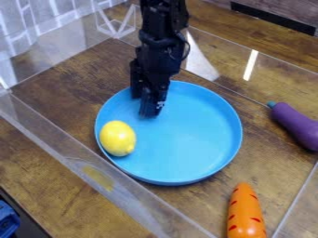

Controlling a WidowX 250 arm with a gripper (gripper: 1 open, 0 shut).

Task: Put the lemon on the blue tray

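The lemon [117, 138], small and bright yellow, lies inside the blue tray [199, 139] against its left rim. My gripper [151, 106] hangs from the black arm over the tray's back-left part, up and to the right of the lemon and clear of it. Nothing shows between its dark fingers. They read as one narrow dark mass, so I cannot make out a gap.
A purple eggplant [298, 124] lies at the right edge and an orange carrot [245, 213] at the front right, both on the wooden table outside the tray. Clear plastic walls [50, 130] fence in the work area on the left and front.
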